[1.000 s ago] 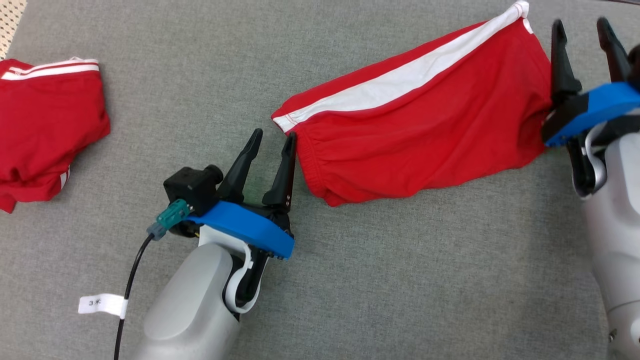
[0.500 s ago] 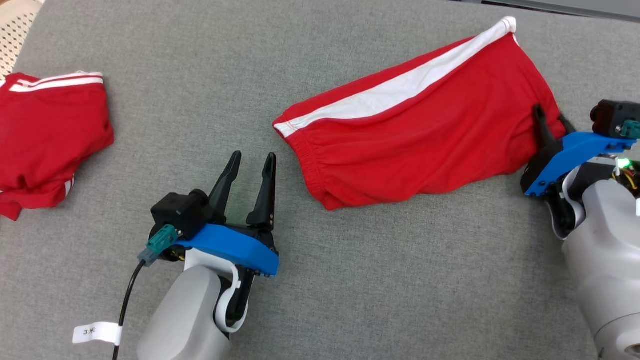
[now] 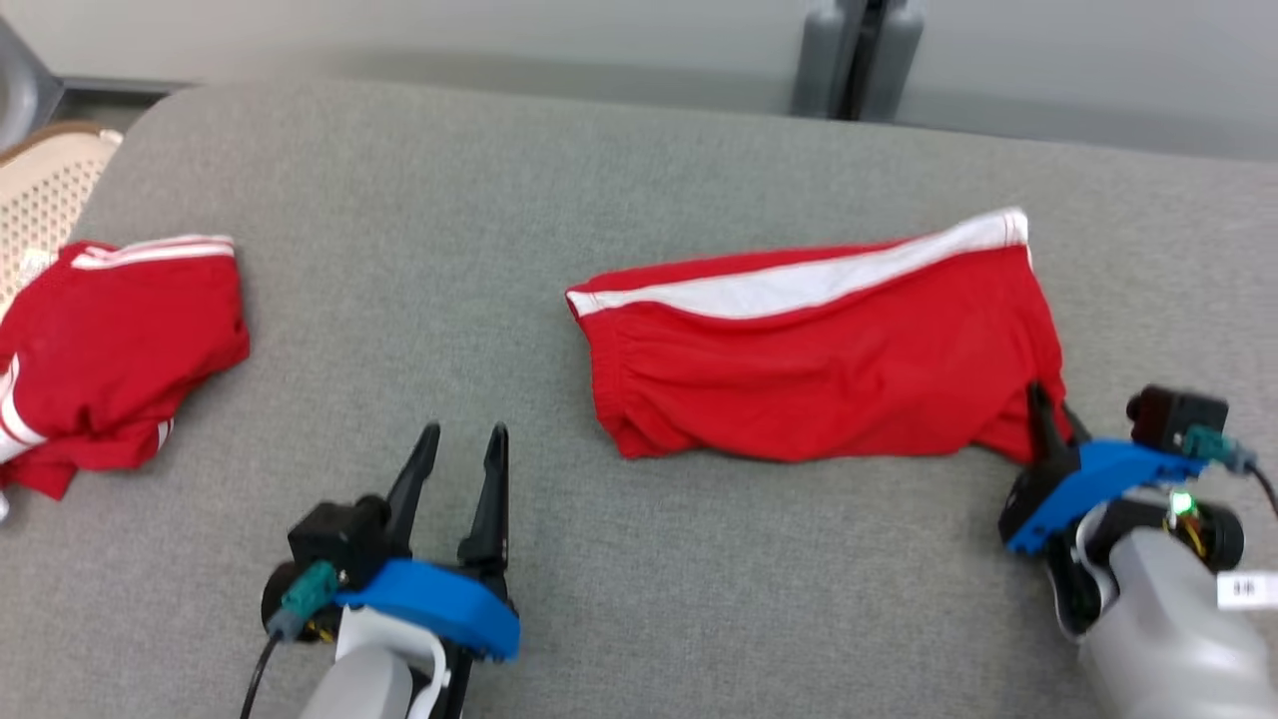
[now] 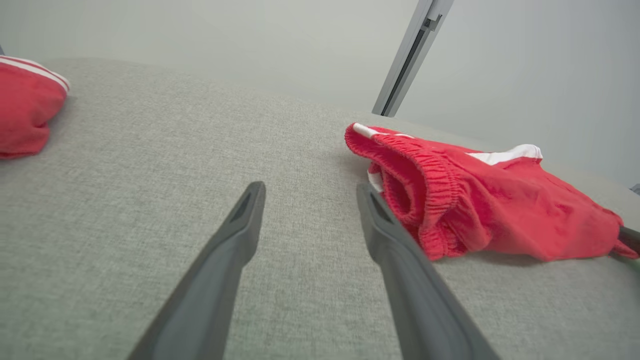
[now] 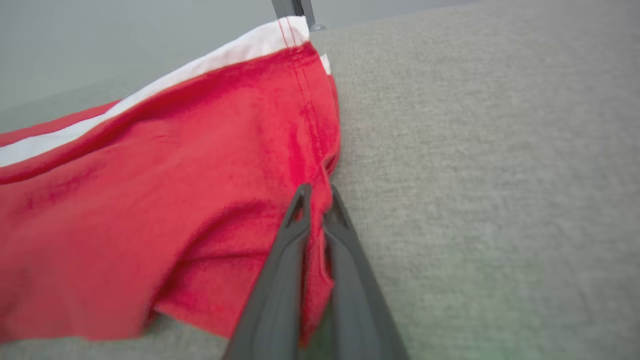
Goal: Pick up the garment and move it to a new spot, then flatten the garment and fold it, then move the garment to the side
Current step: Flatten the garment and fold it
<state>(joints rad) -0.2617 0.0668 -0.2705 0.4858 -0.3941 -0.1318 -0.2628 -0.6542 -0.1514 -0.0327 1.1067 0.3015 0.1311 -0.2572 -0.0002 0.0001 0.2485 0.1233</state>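
Note:
The garment (image 3: 819, 369) is a pair of red shorts with a white side stripe, lying folded lengthwise across the middle right of the grey surface. My right gripper (image 3: 1046, 414) is shut on its lower right corner; in the right wrist view the fingers (image 5: 345, 250) pinch a fold of the red garment (image 5: 175, 200). My left gripper (image 3: 457, 469) stands open with nothing between its fingers, to the lower left of the waistband end. In the left wrist view the garment's elastic waistband (image 4: 435, 200) lies just right of the open left gripper (image 4: 307, 192).
A second red garment with white stripes (image 3: 110, 350) lies bunched at the left edge of the grey padded surface (image 3: 419, 250). A pale laundry basket (image 3: 45, 200) stands beyond the left corner. A grey post (image 3: 859, 55) rises behind the far edge.
My right gripper came down to the garment's right end and shut on its lower corner. My left gripper drew back from the waistband. The head view has tilted up, showing the far edge.

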